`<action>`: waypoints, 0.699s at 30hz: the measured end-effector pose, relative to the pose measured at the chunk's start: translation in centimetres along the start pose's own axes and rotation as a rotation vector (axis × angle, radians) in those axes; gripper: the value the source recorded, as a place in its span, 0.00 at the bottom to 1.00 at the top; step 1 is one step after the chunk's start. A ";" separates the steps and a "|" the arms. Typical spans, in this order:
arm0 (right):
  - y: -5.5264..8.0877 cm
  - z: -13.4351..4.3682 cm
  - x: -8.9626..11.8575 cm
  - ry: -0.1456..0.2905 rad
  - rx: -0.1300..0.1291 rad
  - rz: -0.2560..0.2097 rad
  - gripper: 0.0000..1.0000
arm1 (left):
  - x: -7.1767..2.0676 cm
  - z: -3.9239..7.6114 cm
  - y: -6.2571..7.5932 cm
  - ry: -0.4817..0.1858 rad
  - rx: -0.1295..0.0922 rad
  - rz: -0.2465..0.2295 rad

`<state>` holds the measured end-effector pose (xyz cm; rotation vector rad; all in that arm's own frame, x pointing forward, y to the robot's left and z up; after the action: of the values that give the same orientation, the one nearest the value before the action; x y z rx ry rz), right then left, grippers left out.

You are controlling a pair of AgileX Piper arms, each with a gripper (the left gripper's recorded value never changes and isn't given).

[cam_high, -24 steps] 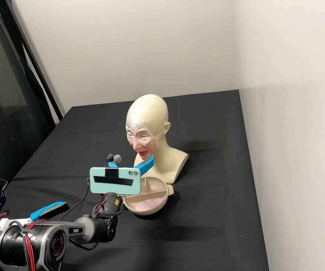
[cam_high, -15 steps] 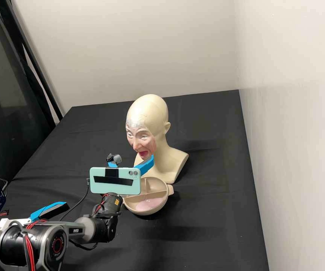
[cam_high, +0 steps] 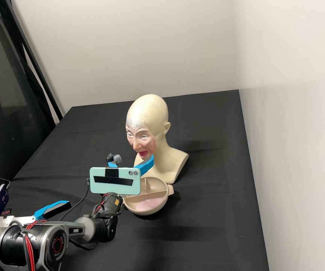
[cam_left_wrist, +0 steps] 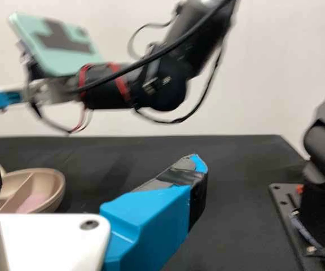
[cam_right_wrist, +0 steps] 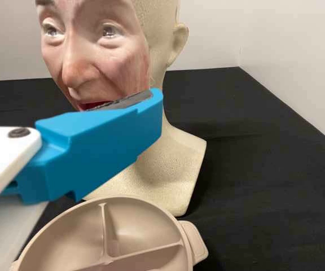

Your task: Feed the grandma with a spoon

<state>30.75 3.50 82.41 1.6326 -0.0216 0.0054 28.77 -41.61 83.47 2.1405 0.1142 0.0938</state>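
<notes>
The grandma is a pale mannequin head (cam_high: 148, 130) with an open red mouth, standing mid-bench; the right wrist view shows its face (cam_right_wrist: 97, 51) close up. A beige divided bowl (cam_high: 150, 195) sits in front of it, also seen as the bowl (cam_right_wrist: 109, 240) and the bowl (cam_left_wrist: 27, 189). My right gripper (cam_high: 131, 163) is open above the bowl's far rim. One blue finger (cam_right_wrist: 95, 141) has its tip just under the mouth, and nothing lies on its dark pad. My left gripper (cam_left_wrist: 92, 164) is open and holds nothing, low at the bench's front left, where one finger (cam_high: 52, 209) shows.
A mint phone (cam_high: 114, 180) is strapped to the right arm's wrist. A white wall (cam_high: 294, 150) borders the bench on the right, and a dark panel (cam_high: 4, 113) stands at the left. The black bench top (cam_high: 207, 158) lies bare around the head and bowl.
The left arm's wrist at the front left has shifted slightly, and its blue finger has moved a little to the right. The right arm, head and bowl have stayed put.
</notes>
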 end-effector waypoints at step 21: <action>0.0 0.0 0.0 0.000 0.000 0.000 1.00 | -0.86 -7.9 -1.1 0.265 -0.062 -0.032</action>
<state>30.75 3.50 82.41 1.6326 -0.0216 0.0054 26.98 -34.56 86.73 2.0550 0.2956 0.3576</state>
